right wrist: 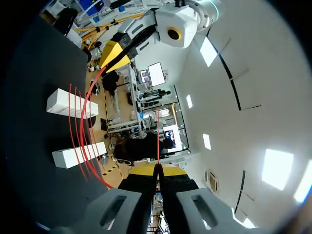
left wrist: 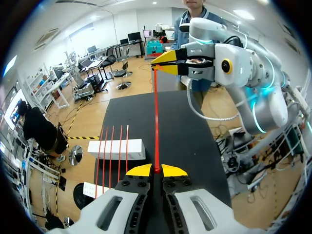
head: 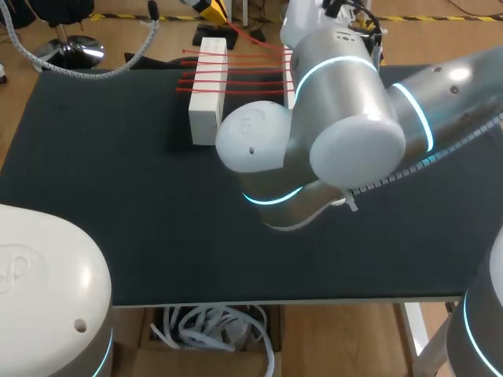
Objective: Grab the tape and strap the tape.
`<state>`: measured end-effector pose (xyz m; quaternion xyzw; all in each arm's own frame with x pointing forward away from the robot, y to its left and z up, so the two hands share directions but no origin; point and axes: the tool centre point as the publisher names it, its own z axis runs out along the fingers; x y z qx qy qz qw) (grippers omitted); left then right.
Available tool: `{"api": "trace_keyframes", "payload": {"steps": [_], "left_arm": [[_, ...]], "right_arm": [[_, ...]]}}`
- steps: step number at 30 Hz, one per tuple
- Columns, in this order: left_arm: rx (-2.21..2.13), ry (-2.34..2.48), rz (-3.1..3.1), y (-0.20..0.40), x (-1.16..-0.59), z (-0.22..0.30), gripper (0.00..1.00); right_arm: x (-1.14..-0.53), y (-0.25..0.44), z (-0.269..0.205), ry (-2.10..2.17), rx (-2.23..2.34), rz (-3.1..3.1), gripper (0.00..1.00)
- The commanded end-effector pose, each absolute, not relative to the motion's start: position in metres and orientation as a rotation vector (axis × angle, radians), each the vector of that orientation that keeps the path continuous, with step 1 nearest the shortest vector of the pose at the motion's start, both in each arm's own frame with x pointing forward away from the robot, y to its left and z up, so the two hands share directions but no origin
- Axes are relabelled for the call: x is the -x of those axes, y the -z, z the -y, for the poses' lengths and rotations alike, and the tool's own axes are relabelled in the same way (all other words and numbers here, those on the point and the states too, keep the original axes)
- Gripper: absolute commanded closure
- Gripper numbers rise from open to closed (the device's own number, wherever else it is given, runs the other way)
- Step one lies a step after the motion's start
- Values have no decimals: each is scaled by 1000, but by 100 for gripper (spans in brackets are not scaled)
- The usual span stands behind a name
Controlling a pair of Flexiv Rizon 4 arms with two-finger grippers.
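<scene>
Left arm (head: pixel 43 275): its housing stands at the near left corner of the table (head: pixel 102 173).

Left gripper (left wrist: pixel 156 170): fingers are closed and pinch the tape (left wrist: pixel 156 122) between the yellow tips.

Tape: a single red strand runs straight from the left gripper, above the dark table, to the right gripper (right wrist: pixel 157 169).

Blocks (head: pixel 206 102): two white blocks lie on the table, parallel and apart. Several more red strands are stretched side by side from one to the other. In the left wrist view, the blocks sit beside the held strand and clear of it.

Right arm (head: pixel 346 118): in the head view it reaches over the middle of the table and hides most of the right-hand block.

Right gripper: fingers are clamped together on the other end of the held strand.
</scene>
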<state>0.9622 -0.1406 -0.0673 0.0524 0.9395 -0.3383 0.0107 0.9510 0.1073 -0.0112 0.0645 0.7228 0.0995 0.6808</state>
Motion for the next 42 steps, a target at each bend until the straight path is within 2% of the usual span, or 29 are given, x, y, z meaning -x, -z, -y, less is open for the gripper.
{"api": "trace_keyframes", "payload": {"steps": [1, 42], "left_arm": [[-162, 1050, -2936, 66, -962, 141, 100], [-162, 1050, -2936, 66, -962, 141, 100]], "right_arm": [[-949, 20, -125, -154, -139, -1588, 100], [-956, 32, -170, 93, 63, -1629, 100]]}}
